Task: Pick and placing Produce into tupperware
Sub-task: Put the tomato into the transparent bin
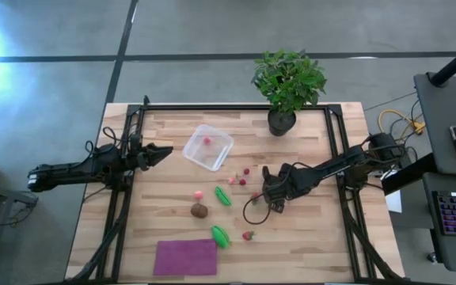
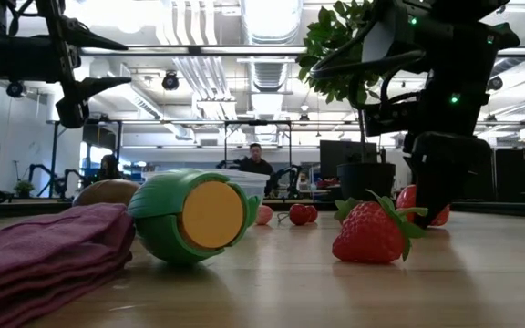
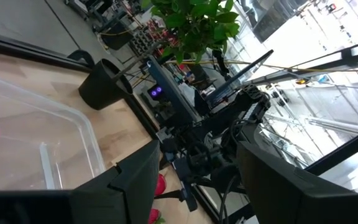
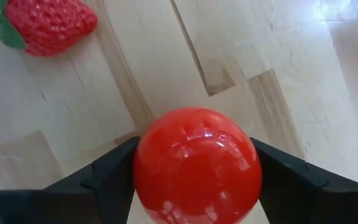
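Ball (image 4: 196, 163), red, sits clamped in the right claw (image 4: 194, 180) low over the surface (image 1: 307, 237), ready for carrying to the tub (image 1: 208, 148); the left claw (image 1: 158, 153) waits open far off to the left.

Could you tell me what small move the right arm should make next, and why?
Probably lift straight up. The right gripper has its fingers against both sides of the red ball, low over the table. The tupperware stands apart toward the left gripper, so the ball must clear the wood first.
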